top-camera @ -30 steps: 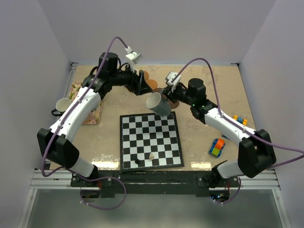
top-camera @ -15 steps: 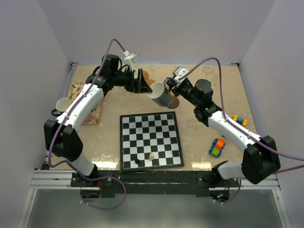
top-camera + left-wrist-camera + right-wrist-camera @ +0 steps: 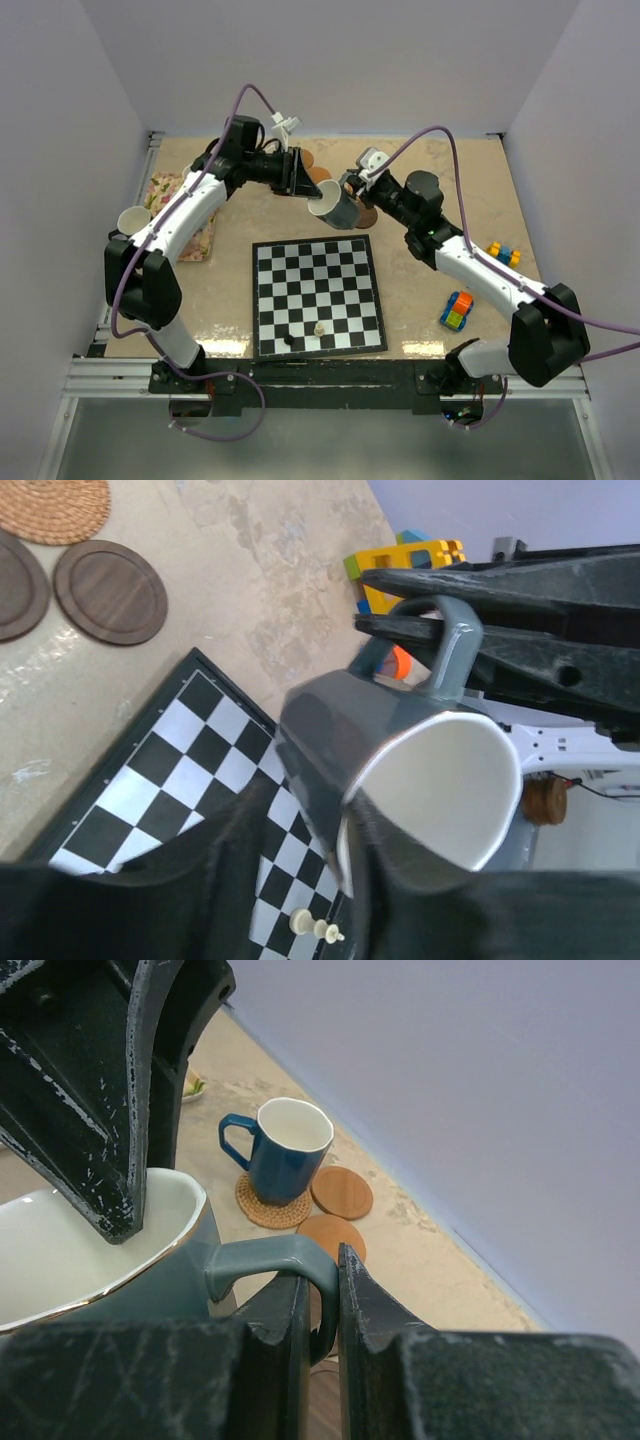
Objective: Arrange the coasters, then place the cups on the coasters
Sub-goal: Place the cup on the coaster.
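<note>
We see a glossy, faceted teal cup point(image 3: 335, 208). The right gripper point(image 3: 322, 1290) is clamped on its handle and the left gripper point(image 3: 310, 815) straddles its rim, can't tell if it's actually pinching. There's a chessboard point(image 3: 318, 300) close by.

Bright and even from overhead, with soft shadows. Glare on the glossy table point(image 3: 215, 322) near its front edge. Blurred up close in the left wrist view: left fingers point(image 3: 150, 900), cup point(image 3: 330, 730) rim.

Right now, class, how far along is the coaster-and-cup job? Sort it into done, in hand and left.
Done: the dark blue cup sits on a woven coaster. In hand: the right gripper pinches the teal cup by its handle while the left gripper straddles its rim. Left: wooden coasters lie bare, and a pale cup waits by the floral mat.
</note>
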Robot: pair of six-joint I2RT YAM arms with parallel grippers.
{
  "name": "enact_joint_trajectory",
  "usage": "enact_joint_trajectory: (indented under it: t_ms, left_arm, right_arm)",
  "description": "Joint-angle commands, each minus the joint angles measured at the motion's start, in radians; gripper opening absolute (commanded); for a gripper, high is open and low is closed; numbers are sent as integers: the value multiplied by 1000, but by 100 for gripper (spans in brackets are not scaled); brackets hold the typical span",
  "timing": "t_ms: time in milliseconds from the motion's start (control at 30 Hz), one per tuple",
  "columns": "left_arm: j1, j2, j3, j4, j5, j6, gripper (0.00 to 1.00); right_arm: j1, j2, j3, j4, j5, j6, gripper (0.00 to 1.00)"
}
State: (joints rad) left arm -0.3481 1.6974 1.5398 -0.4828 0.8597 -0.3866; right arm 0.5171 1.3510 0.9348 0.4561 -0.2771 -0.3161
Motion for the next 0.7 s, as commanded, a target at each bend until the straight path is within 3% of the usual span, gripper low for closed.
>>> enact_joint_trajectory:
  t_ms: [0, 67, 233, 333, 433, 667]
  left_arm:
    - [-11, 5, 57, 6, 52, -5, 24]
    - [-14, 1, 57, 6, 36, 3, 0]
    - [-14, -27, 54, 26, -23, 38, 0]
    - [-12, -56, 55, 44, -100, 64, 0]
    - [-12, -87, 54, 50, -230, 92, 0]
    - [-15, -82, 83, -17, -553, 192, 0]
  right_arm:
    - [11, -23, 39, 138, 1, -12, 0]
    - [14, -15, 44, 125, 9, -20, 5]
    - [18, -13, 32, 110, 38, -41, 25]
    - [21, -12, 30, 76, 59, -60, 42]
    - [21, -18, 10, 67, 72, -58, 77]
    - [20, -32, 33, -19, 148, 124, 82]
